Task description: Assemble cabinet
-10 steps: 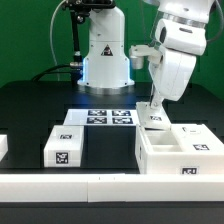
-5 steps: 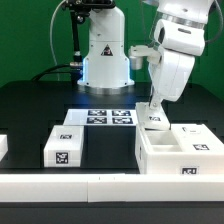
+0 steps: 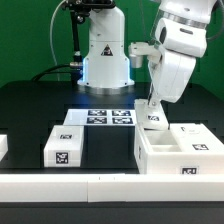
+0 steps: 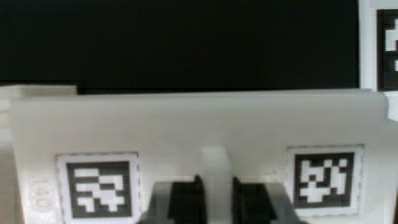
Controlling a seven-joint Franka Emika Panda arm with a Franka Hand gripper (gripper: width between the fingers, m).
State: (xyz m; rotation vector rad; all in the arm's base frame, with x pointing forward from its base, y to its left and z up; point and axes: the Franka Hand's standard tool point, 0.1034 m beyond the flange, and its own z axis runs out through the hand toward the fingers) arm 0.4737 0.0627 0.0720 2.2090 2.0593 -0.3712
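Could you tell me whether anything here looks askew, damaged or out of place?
Nothing stands out: the cabinet box sits level and intact, the marker board lies flat, and the tagged panel at the fingers lies nearly flat.

The hand (image 4: 201, 186) shows as two dark fingers (image 4: 178, 203) drawn together, with only a thin white ridge between them. Right in front of them lies a white cabinet panel (image 4: 214, 120), and they grip the ridge on its face. The panel carries two black-and-white tags, one (image 4: 100, 184) on each side (image 4: 324, 177) of the fingers. Beyond its far edge lies the black bench (image 4: 178, 40), where another tagged white piece (image 4: 384, 42) is cut off by the frame.
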